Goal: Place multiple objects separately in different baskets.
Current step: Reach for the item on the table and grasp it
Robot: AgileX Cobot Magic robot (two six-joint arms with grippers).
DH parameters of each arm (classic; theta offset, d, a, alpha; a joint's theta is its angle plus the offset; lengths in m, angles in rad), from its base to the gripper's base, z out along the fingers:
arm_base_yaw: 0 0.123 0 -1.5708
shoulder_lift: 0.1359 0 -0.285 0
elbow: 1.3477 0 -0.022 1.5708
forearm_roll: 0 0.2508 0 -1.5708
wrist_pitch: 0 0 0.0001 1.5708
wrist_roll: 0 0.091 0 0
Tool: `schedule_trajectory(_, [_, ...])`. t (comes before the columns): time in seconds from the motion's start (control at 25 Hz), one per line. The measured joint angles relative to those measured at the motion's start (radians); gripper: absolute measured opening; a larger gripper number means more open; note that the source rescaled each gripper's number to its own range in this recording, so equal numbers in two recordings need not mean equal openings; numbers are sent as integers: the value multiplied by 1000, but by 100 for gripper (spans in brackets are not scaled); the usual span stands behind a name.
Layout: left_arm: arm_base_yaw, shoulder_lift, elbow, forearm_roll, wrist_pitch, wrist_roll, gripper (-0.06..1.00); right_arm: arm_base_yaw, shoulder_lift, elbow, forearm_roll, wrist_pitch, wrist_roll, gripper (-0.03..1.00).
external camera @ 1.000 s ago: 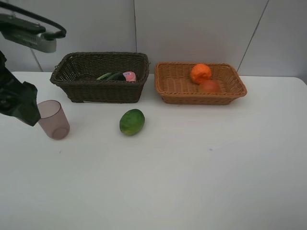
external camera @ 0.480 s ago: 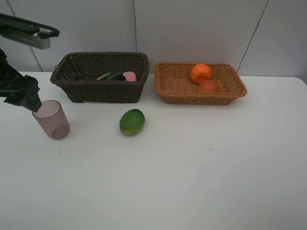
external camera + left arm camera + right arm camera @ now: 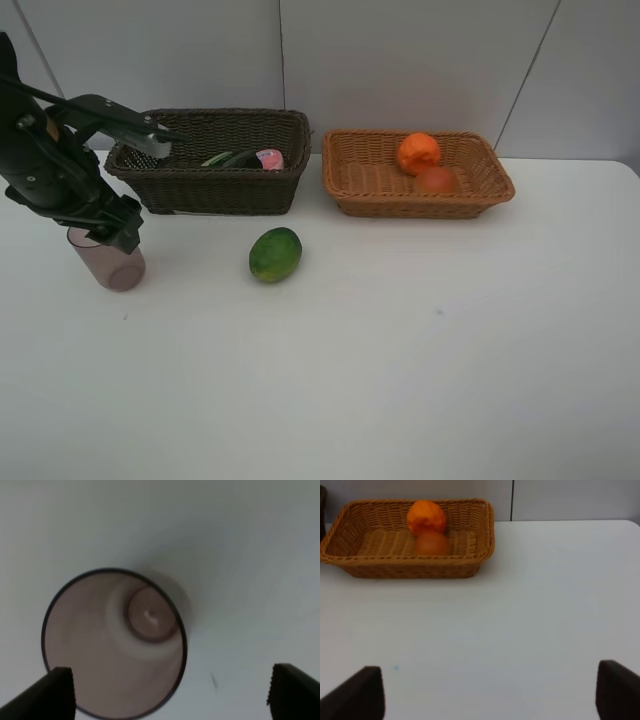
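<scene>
The translucent mauve cup [image 3: 118,268] stands upright on the white table at the left; the left wrist view looks straight down into it [image 3: 112,645]. My left gripper [image 3: 112,228] hangs just above its rim, open, with the fingertips [image 3: 55,690] wide apart and nothing held. The green oval fruit [image 3: 275,253] lies on the table in front of the dark brown basket [image 3: 200,190], which holds the blackish-green bottle [image 3: 238,158] and the pink bottle [image 3: 269,158]. The orange [image 3: 418,152] and the red-orange fruit [image 3: 437,180] lie in the tan basket [image 3: 420,207]. My right gripper [image 3: 490,695] is open and empty.
The two baskets stand side by side at the back of the table against a grey panelled wall. In the right wrist view the tan basket [image 3: 395,569] with the orange [image 3: 426,516] and red-orange fruit [image 3: 432,543] lies ahead, with bare table between.
My left arm has swung in from the left edge, to the right and down, and now stands over the cup. The cup, fruit and baskets have not moved.
</scene>
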Motion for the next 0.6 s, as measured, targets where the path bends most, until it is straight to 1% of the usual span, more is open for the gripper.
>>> schedule_trajectory(0.24, [0,61,0,0,-77,5,100,0,0,0,0,0,0,87])
schedule_trajectory(0.6, [0,129,15,-3,-122,6,100,0,0,0,0,0,0,87])
